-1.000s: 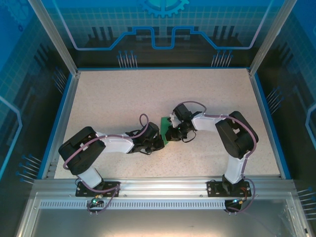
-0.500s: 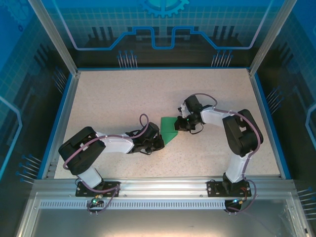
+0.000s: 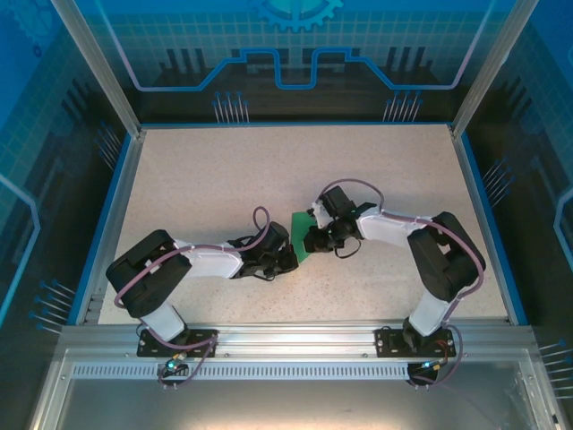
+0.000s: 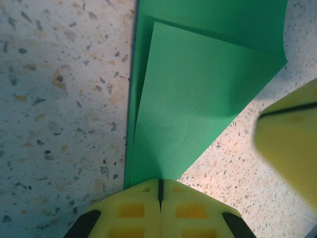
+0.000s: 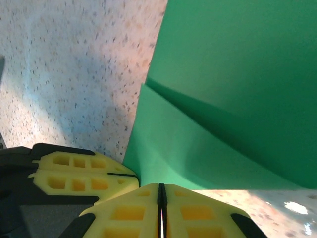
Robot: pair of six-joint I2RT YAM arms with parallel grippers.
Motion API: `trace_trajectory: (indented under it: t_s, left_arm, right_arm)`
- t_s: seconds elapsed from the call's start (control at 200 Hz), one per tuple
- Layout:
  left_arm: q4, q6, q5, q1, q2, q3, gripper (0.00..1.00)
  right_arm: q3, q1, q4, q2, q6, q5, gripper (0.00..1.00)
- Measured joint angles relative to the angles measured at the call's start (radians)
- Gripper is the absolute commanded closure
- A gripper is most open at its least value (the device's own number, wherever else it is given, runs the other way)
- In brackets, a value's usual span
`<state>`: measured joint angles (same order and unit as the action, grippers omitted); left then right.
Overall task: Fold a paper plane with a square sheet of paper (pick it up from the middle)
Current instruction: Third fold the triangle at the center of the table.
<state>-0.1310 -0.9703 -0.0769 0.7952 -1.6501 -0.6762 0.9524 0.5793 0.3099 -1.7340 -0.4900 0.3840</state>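
The square sheet of paper (image 3: 302,235), green and creased into a narrow pointed shape with overlapping flaps, lies on the speckled table between both arms. My left gripper (image 3: 289,261) is shut, and its yellow fingertips (image 4: 148,191) rest on the sheet's narrow near end (image 4: 198,89). My right gripper (image 3: 312,240) is also shut, its tips (image 5: 143,193) at the edge of a raised green flap (image 5: 223,99). No paper shows between either pair of jaws. The two grippers nearly touch: the left gripper's fingers (image 5: 74,173) sit beside the right one's.
The speckled tabletop (image 3: 224,179) is bounded by a blue rim (image 3: 115,197) and by aluminium frame posts at the back corners. Both arm bases are bolted to the rail (image 3: 295,345) at the near edge.
The right gripper swung out to the right of the paper half a second ago, then came back left over it. The left gripper has stayed on the paper's near end.
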Motion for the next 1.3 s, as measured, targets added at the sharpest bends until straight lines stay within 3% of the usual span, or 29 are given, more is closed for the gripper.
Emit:
trace_trajectory:
  t_s: [0.545, 0.955, 1.14, 1.3]
  left_arm:
    - [0.012, 0.0, 0.005, 0.002, 0.003, 0.0, 0.97]
    - [0.009, 0.0, 0.006, 0.003, 0.003, 0.0, 0.97]
    - [0.006, 0.0, 0.01, 0.003, 0.003, 0.0, 0.97]
    - [0.007, 0.001, 0.01, 0.003, 0.003, 0.0, 0.97]
  right_arm:
    - [0.005, -0.005, -0.039, -0.11, 0.0, 0.095, 0.91]
    - [0.005, -0.172, -0.039, -0.117, -0.012, 0.114, 0.91]
    - [0.003, -0.205, -0.035, -0.092, -0.027, 0.058, 0.91]
    - [-0.043, -0.227, -0.039, 0.04, -0.033, -0.054, 0.9]
